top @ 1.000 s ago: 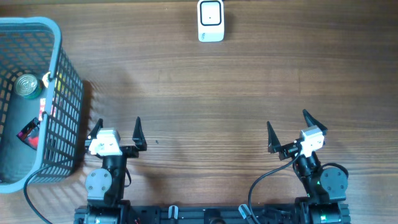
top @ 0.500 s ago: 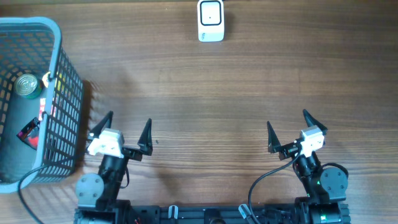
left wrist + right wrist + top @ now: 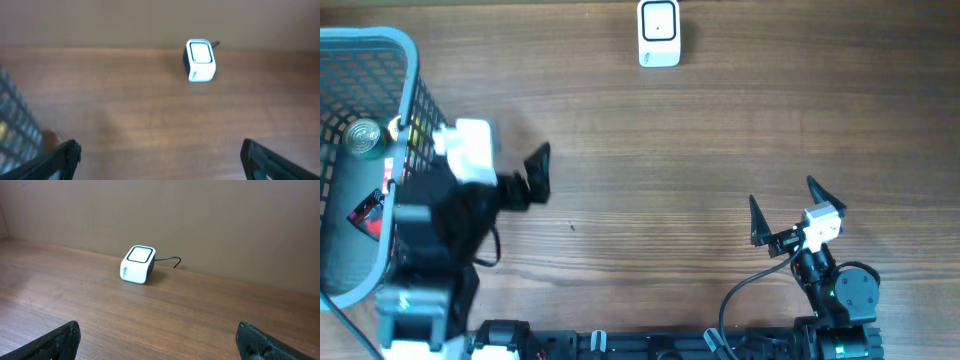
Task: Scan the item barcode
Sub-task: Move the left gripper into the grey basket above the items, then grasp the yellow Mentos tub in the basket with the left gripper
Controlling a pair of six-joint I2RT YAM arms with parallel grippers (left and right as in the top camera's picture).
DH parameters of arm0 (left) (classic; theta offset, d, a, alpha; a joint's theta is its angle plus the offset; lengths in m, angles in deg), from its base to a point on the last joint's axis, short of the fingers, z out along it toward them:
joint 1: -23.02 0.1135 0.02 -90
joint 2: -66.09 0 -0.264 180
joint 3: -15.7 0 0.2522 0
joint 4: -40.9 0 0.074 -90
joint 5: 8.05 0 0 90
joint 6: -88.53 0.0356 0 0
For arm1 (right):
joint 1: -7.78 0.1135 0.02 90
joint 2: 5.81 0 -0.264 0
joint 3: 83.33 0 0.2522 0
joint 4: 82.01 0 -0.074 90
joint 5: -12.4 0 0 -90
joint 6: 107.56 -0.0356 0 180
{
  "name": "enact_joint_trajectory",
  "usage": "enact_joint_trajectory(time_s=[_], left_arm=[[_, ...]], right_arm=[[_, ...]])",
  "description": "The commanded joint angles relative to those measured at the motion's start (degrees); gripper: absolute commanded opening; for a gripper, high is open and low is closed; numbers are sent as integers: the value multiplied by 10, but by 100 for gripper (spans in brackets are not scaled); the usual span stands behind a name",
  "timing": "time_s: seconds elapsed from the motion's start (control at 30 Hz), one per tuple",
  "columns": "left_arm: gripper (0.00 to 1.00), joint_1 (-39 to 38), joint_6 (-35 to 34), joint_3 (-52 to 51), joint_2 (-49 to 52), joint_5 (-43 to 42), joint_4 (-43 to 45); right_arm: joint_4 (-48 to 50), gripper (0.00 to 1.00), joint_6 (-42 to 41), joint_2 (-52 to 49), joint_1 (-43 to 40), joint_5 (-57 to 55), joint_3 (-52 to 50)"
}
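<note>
Left claw (image 3: 485, 150) has risen and swung toward the basket (image 3: 415, 60), well left of the scanner (image 3: 659, 33); the can (image 3: 363, 138) lies inside that basket. Right claw (image 3: 782, 192), nearer than the scanner, gapes empty. Left wrist: fingers (image 3: 60, 160) spread wide, nothing between, scanner ahead. Right wrist: same.

Quick count: one white scanner (image 3: 659, 33) at the far edge, one grey basket (image 3: 370, 38) on the left, and in it one can (image 3: 364, 138) plus one red-and-black packet (image 3: 368, 215), anything else behind the mesh I can't make out. Two grippers on the near side, left gripper (image 3: 160, 152) and right gripper (image 3: 782, 195), all on one table (image 3: 720, 130)
</note>
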Motion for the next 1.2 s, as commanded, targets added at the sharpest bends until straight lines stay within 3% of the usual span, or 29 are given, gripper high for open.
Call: enact_joint_trajectory(time_s=[0.0,0.07,0.23,0.4,0.5,0.6,0.8,1.17], left_arm=[[100,5,6,163,80,9,-103],[100,5,9,214,107,-10,-145],[100,7,4,219,114,-4,-102],[100,33,-59,220,114,165,-55],[100,127,-109,220,123,211,-40],[100,231,-171,220,137,207,-38],[100,402,-301,220,213,117,-42],[100,421,-326,220,396,113,-27]], right_arm=[[1,100,-6,0,1,-8,-1],[1,100,-6,0,1,-8,-1],[1,100,-6,0,1,-8,-1],[1,100,-6,0,1,-8,-1],[1,100,-6,0,1,-8,-1],[1,100,-6,0,1,-8,-1],[1,100,-6,0,1,-8,-1],[1,100,-6,0,1,-8,-1]])
